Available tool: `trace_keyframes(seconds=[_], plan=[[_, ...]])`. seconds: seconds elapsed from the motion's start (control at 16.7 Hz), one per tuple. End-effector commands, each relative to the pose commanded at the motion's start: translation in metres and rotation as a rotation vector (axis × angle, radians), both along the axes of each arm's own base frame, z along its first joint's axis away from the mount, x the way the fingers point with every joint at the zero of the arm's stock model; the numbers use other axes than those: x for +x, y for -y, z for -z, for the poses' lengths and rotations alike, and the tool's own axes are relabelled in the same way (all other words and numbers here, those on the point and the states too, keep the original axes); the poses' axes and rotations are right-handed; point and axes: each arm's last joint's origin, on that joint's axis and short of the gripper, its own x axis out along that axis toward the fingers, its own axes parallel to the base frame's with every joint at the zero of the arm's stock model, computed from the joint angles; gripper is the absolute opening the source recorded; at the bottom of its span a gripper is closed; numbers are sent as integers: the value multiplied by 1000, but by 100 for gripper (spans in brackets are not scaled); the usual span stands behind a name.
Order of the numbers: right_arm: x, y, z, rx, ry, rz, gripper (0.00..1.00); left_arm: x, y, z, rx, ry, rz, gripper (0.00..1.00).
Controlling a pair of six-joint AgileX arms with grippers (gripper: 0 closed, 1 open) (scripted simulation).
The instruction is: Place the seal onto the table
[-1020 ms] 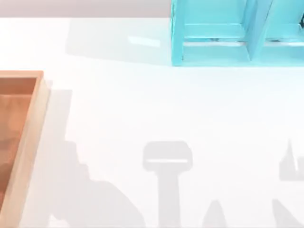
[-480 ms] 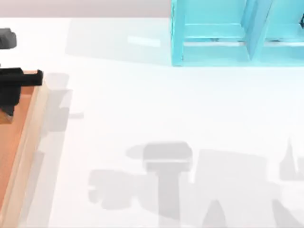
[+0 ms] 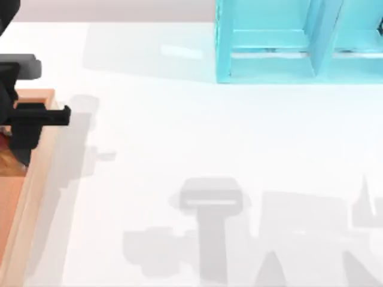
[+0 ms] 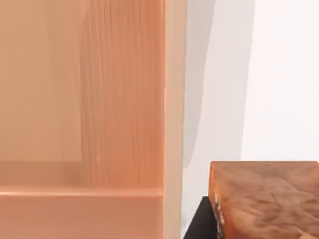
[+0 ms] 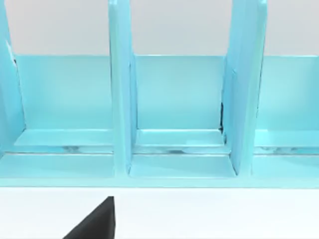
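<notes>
From above, the left gripper (image 3: 24, 134) hangs over the tray's (image 3: 42, 155) far right corner, at the table's (image 3: 209, 131) left side — whether its fingers are spread or pinching cannot be told there. The left wrist view adds what the top view lacks: the seal (image 4: 266, 199), an orange-brown block, sits close under the camera with a black finger (image 4: 199, 224) against its side, beyond the tray's rim and above white table. The right wrist view faces the cyan shelf unit (image 5: 174, 124), which stands well apart from the tray — a black finger (image 5: 97, 221) pokes in.
</notes>
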Motion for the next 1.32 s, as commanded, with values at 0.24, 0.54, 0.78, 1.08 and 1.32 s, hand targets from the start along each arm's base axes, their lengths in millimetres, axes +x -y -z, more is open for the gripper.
trace_keyframes(seconds=[0.24,0.54,0.78,1.08,1.32], plan=[[0,0,0,0,0,0,100,16,21,2,-9,15,-3,0],[0,0,0,0,0,0,100,71,95,45,-18,-12,-25,0],[0,0,0,0,0,0,100,83,175,94,8,-30,-5,0],[0,0,0,0,0,0,100,82,209,110,-9,-2,0,0],[0,0,0,0,0,0,100,83,207,114,-7,-5,-1,0]])
